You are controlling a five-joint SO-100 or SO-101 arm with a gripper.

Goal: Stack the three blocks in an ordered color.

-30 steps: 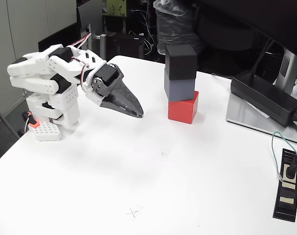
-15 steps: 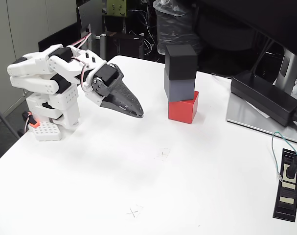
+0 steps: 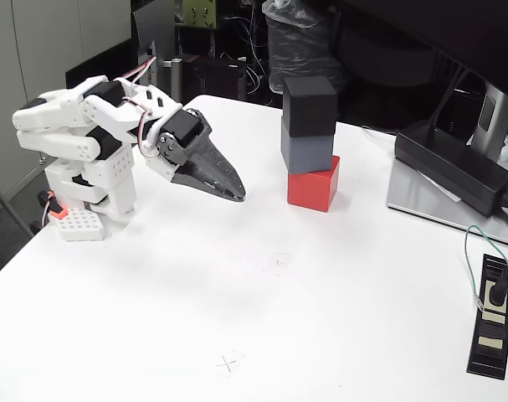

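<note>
The white surface (image 3: 262, 335) carries the arm and the blocks in the fixed view. On its left edge sits the arm (image 3: 86, 151), folded back over its base, with the gripper (image 3: 237, 195) pointing down and to the right, hanging above the surface and well apart from the blocks. Its dark jaws meet at the tip, pressed together with nothing between them.

To the right of the gripper stands the stack: the red block (image 3: 314, 184) rests on the surface, the grey block (image 3: 307, 152) sits on it, and the black block (image 3: 310, 105) tops the pile. The upper two sit a little to the left of the red one and are turned slightly against it, so the tower looks somewhat uneven yet stands.

By my judgement the stacking itself is done, all three blocks being in one column, and the step in hand is the arm's rest at home. The next move calls for little: keep the gripper clear of the tower, since a brush against the offset upper blocks could topple them.
</note>
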